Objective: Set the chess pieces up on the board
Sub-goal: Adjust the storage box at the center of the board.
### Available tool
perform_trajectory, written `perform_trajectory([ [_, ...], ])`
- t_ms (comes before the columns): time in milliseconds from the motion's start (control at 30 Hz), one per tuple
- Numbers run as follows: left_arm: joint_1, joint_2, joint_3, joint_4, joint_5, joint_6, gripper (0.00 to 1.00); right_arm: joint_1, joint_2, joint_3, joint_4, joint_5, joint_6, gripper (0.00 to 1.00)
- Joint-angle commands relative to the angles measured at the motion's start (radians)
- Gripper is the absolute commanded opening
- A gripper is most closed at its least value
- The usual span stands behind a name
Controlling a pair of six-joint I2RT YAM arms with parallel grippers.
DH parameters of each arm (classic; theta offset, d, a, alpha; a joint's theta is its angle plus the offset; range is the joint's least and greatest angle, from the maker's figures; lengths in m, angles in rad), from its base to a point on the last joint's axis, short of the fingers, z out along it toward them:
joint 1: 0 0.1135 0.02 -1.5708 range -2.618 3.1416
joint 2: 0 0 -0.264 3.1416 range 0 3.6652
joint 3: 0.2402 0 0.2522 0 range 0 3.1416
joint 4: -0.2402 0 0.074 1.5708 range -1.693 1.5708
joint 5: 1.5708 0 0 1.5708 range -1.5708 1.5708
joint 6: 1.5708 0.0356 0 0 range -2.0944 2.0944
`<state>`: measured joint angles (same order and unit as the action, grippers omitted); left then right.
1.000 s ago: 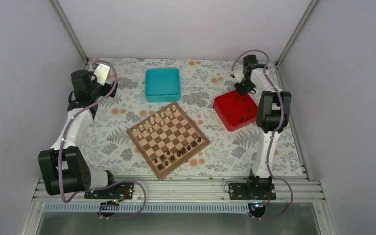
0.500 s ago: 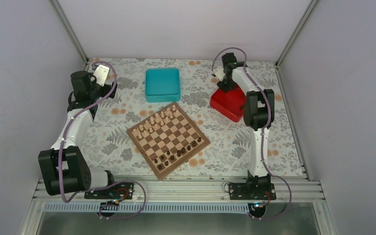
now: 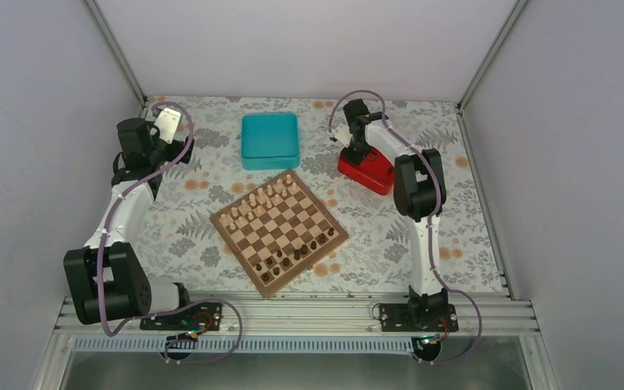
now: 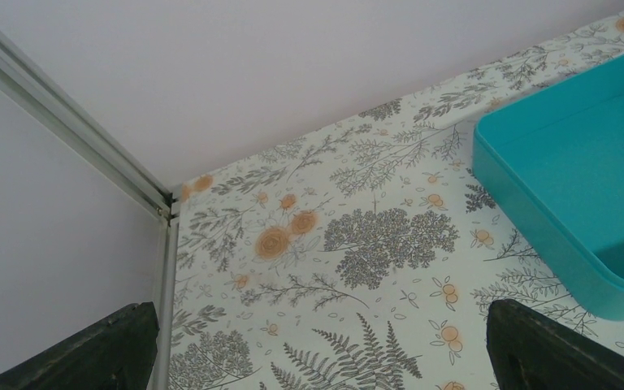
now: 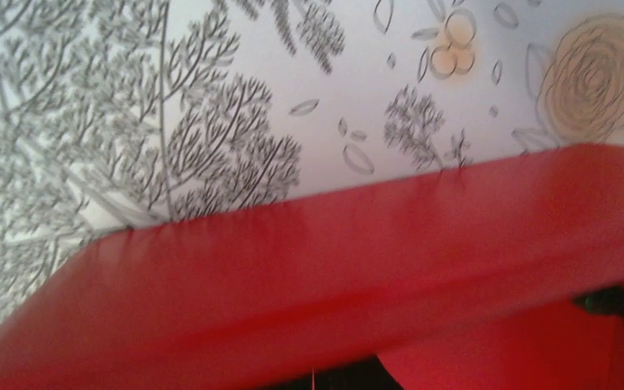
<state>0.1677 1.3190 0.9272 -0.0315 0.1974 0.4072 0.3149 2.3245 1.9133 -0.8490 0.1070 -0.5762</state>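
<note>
The board (image 3: 279, 231) lay at an angle mid-table (image 3: 374, 240), well apart from both arms. Dark pieces (image 3: 301, 252) stood along its near-right side and pale pieces (image 3: 256, 203) along its far-left side. The right claw (image 3: 351, 153) gripped the far rim of the tilted red tray (image 3: 371, 175), which held several dark pieces (image 5: 617, 307). The left claw (image 4: 321, 345) hung wide open beside the teal box (image 4: 569, 187).

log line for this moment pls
left gripper open, by teal box | right gripper at red tray rim, grip unclear | board: dark chess pieces partly set, near side
</note>
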Motion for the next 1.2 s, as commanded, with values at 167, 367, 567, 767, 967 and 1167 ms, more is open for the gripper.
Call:
perform_trajectory([
  [167, 0.007, 0.005, -0.003, 0.027, 0.018, -0.002, 1.0, 0.06, -0.213, -0.176, -0.032, -0.063, 0.006, 0.04],
  [367, 0.007, 0.008, -0.001, 0.021, 0.02, -0.002, 1.0, 0.081, -0.325, -0.289, -0.063, -0.096, 0.013, 0.04],
  [567, 0.007, 0.008, 0.003, 0.016, 0.028, -0.004, 1.0, 0.081, -0.402, -0.422, -0.054, -0.098, 0.021, 0.04],
  [767, 0.007, 0.005, 0.005, 0.013, 0.033, -0.005, 1.0, 0.078, -0.49, -0.508, -0.014, -0.095, 0.032, 0.04],
  [967, 0.007, 0.002, 0.006, 0.01, 0.037, -0.007, 1.0, 0.071, -0.53, -0.468, 0.011, -0.106, 0.06, 0.04],
  [1167, 0.007, -0.008, 0.003, 0.013, 0.03, -0.007, 1.0, 0.057, -0.408, -0.372, 0.033, -0.072, 0.04, 0.04],
])
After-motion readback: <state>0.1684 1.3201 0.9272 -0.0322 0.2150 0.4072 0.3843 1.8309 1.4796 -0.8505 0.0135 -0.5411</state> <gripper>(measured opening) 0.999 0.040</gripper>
